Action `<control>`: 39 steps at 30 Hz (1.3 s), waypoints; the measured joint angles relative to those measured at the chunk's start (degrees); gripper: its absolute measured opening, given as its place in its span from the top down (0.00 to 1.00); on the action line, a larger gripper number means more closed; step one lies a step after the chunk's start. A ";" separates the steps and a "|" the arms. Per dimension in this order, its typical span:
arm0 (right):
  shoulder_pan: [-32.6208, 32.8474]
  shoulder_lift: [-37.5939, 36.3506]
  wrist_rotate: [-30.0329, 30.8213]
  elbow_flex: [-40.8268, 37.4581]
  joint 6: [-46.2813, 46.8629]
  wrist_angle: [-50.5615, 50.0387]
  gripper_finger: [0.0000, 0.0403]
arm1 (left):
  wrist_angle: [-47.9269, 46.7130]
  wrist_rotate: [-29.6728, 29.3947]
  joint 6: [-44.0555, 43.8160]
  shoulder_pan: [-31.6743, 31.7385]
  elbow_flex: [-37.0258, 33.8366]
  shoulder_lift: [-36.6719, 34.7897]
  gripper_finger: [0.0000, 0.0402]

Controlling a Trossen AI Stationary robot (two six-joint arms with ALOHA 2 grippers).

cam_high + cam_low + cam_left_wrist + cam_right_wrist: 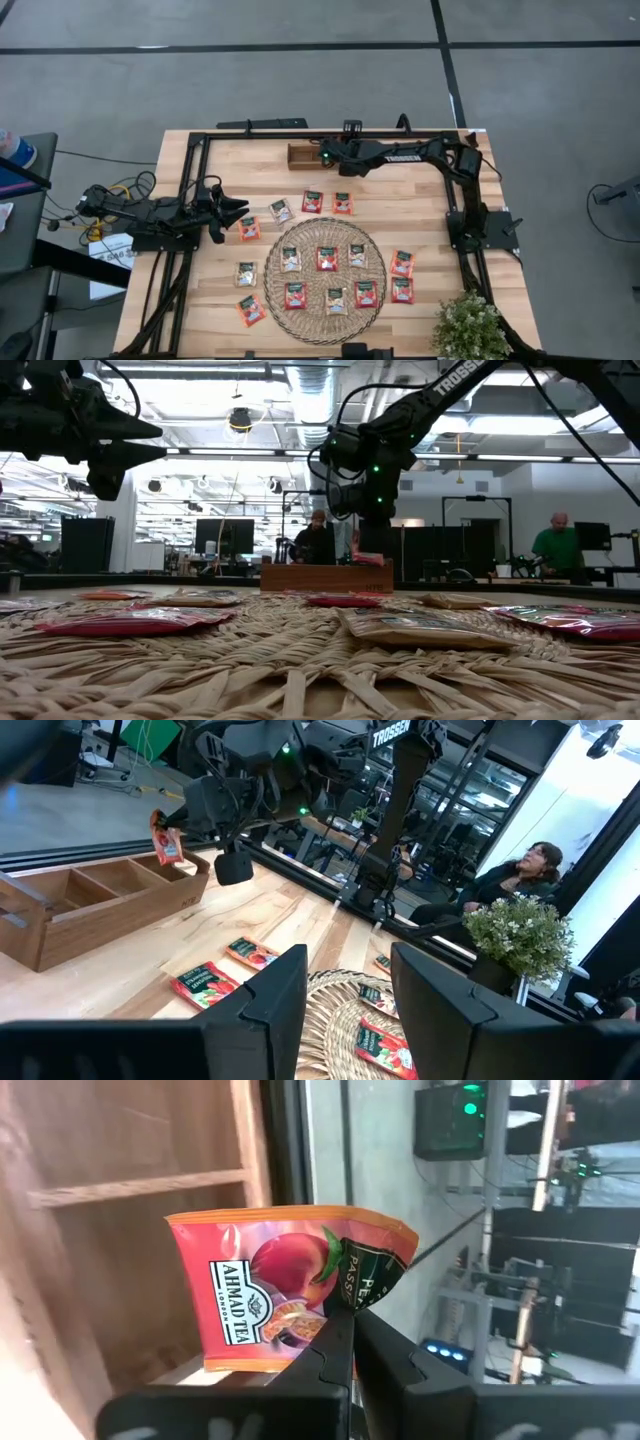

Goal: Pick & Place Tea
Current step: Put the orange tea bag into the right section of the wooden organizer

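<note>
A red-orange flat square tea sachet with a dark green band (290, 1295) is hanging pinched by its green corner in the right hand (350, 1342), whose fingers are pressing together on it; that hand is hovering over the long brown wooden tray with compartments (305, 157) at the far edge of the pale wooden surface (420, 210), so this sachet is judged to be about to drop into the tray; which compartment lies beneath it cannot be told.

Taking the tray as landmark, the wrist views are showing bare wood in the compartments visible, and no sachet can be made out inside it, so the job looks to be near its start.

Nearly everything is waiting: three sachets, among them a red one (312, 202), are lying in a row on the surface just in front of the tray; farther from the tray, seven or so are resting on the big round woven straw mat (325, 305), such as the red one at its middle (327, 259); others are sitting on the surface at both sides of the mat, including a pale cream one (246, 274).

The left hand (236, 213) is hovering well to the side of the tray, near the sachets left of the mat, its fingers standing apart and holding nothing.

A small potted green plant (468, 325) is standing at the corner farthest from the tray.
</note>
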 joint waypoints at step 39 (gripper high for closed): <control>-1.49 0.00 -4.04 0.00 0.07 0.68 0.87 | 0.18 0.00 -0.09 0.00 0.00 0.02 0.66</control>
